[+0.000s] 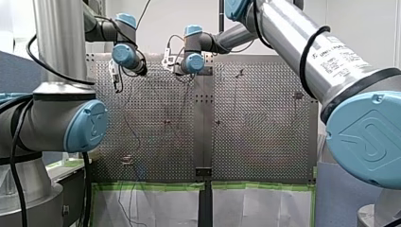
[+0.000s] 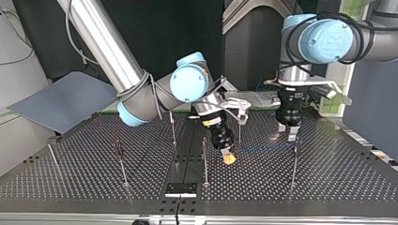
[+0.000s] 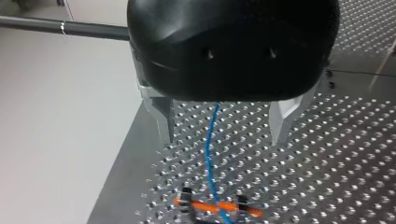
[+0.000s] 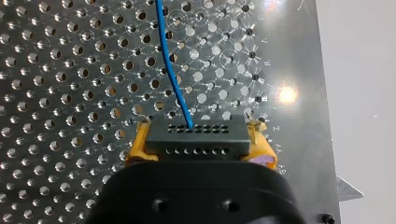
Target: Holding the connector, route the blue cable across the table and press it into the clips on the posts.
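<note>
My right gripper (image 4: 200, 133) is shut with its yellow pads on a black multi-hole connector (image 4: 196, 144). The blue cable (image 4: 171, 70) leaves the connector's face and runs away over the perforated plate. In the top view this gripper (image 2: 228, 158) hangs tilted just above the table's middle, and a faint stretch of blue cable (image 2: 263, 148) leads toward my left gripper (image 2: 288, 132). My left gripper (image 3: 224, 137) stands open, its metal fingers (image 3: 164, 116) astride the blue cable (image 3: 210, 154) without touching it. Ahead of them the cable crosses a black clip with an orange bar (image 3: 217, 205).
Several thin posts stand on the table (image 2: 328, 187), among them one near the right gripper (image 2: 205, 161), one at the left (image 2: 122, 164) and one below my left gripper (image 2: 294, 164). A black bracket (image 2: 180, 189) sits at the near edge. Green tape (image 1: 151, 186) lines the plate's edge.
</note>
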Robot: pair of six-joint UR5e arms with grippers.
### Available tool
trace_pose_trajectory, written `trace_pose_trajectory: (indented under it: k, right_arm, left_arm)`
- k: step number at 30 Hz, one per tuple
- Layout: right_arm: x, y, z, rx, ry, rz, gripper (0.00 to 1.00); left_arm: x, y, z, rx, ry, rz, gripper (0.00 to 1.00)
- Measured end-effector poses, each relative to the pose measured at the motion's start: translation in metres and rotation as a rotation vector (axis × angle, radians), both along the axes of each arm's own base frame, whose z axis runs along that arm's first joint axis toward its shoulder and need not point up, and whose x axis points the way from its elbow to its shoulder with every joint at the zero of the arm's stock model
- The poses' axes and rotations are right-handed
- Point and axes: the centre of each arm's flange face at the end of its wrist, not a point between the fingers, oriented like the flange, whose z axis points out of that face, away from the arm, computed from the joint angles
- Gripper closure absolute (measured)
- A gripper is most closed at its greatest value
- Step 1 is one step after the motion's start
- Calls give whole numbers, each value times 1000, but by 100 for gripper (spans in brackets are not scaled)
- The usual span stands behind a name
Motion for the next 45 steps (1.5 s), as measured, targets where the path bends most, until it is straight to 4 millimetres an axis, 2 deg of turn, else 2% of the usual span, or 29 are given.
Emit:
trace_pose_trajectory:
  k: [7,20,29,34,35,36,37,38,39,40,41,42,43,45]
  right_arm:
    - [0,0,-1,1,-2,-1,100]
    - [0,0,-1,2,-2,0,100]
    - [0,0,-1,3,-1,0,100]
    - [0,0,-1,3,-1,0,100]
    - [0,0,-1,3,-1,0,100]
    - [0,0,-1,3,-1,1,100]
    - [0,0,-1,3,-1,1,100]
    - [0,0,-1,3,-1,1,100]
    - [0,0,-1,3,-1,1,100]
    - [0,0,-1,3,-1,1,100]
    - [0,0,-1,3,0,2,100]
    - [0,0,-1,3,0,2,100]
    - [0,0,-1,4,0,2,100]
    - [0,0,-1,4,0,2,100]
  left_arm:
    - [19,-4,6,8,-10,-6,0]
    - [62,-10,-1,19,-21,-5,0]
    - [79,-14,4,5,-62,-14,0]
    - [82,-15,4,4,-65,-12,0]
    - [82,-15,4,3,-66,-8,15]
    - [82,-15,4,2,-67,-5,15]
    - [82,-15,4,1,-68,-3,37]
    - [82,-15,4,0,-70,1,53]
    - [82,-15,5,-1,-71,4,53]
    - [82,-15,5,-3,-72,6,70]
    - [82,-15,5,-7,-73,9,94]
    - [82,-15,5,-9,-74,10,94]
    - [82,-15,5,-12,-74,11,100]
    - [82,-15,4,-16,-73,12,100]
